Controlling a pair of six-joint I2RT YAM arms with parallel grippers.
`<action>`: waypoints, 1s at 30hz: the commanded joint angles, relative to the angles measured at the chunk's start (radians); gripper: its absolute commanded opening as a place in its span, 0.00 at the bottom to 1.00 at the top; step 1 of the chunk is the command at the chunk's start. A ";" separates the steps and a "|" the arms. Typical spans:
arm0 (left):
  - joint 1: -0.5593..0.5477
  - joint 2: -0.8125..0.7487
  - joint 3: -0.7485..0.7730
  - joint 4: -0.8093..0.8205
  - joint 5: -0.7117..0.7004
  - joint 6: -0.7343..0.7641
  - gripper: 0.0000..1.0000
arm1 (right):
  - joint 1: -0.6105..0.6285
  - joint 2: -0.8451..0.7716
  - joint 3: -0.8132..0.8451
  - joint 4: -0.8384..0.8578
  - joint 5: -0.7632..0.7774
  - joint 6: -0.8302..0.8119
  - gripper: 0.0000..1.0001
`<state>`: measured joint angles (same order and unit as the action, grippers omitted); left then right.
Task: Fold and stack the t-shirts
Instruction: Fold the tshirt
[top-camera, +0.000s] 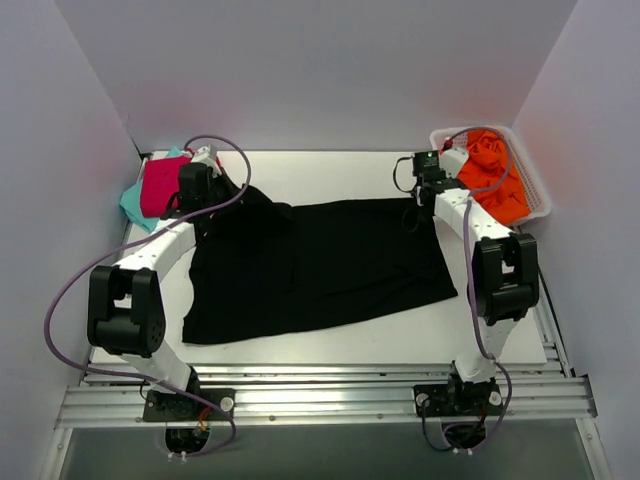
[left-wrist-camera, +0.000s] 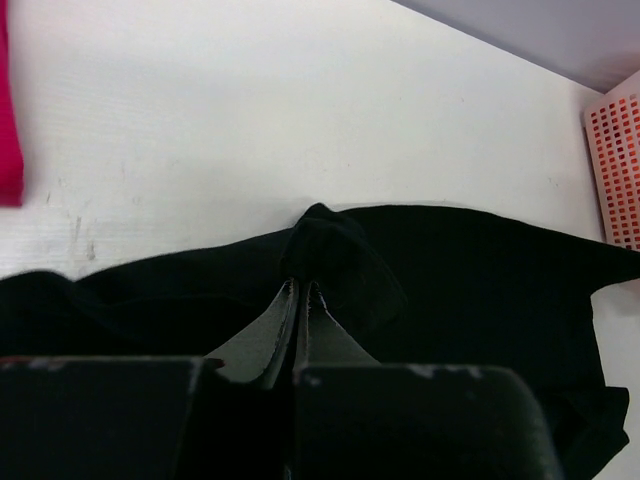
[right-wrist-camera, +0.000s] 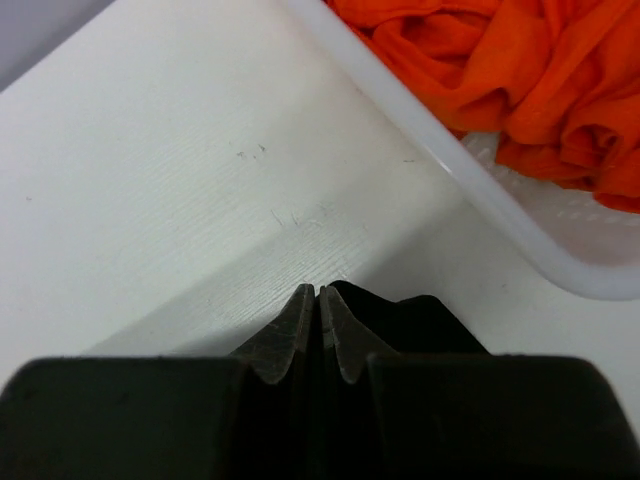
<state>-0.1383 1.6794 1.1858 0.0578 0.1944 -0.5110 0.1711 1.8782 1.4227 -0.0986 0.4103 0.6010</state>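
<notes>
The black t-shirt (top-camera: 320, 265) lies spread across the middle of the bench (top-camera: 340, 170). The left end effector (left-wrist-camera: 300, 292) pinches its upper-left corner, and the right end effector (right-wrist-camera: 318, 295) pinches its upper-right corner. The magenta t-shirt (top-camera: 160, 185) lies on the teal t-shirt (top-camera: 128, 205) at upper left.

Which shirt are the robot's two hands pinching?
The black t-shirt, spread across the middle. The pink shirt and teal shirt lie aside at far left; the orange cloth sits in the basket.
</notes>
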 joint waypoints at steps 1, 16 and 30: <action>-0.001 -0.113 -0.072 0.002 -0.073 0.016 0.02 | -0.013 -0.137 -0.045 0.000 0.018 0.008 0.00; -0.046 -0.581 -0.486 -0.039 -0.231 -0.015 0.02 | -0.015 -0.522 -0.470 0.019 0.042 0.072 0.00; -0.058 -1.175 -0.756 -0.309 -0.291 -0.222 0.45 | -0.024 -0.811 -0.726 -0.062 0.108 0.152 0.20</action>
<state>-0.1936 0.5304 0.4690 -0.1562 -0.0471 -0.6403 0.1562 1.0847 0.7250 -0.1051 0.4500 0.7174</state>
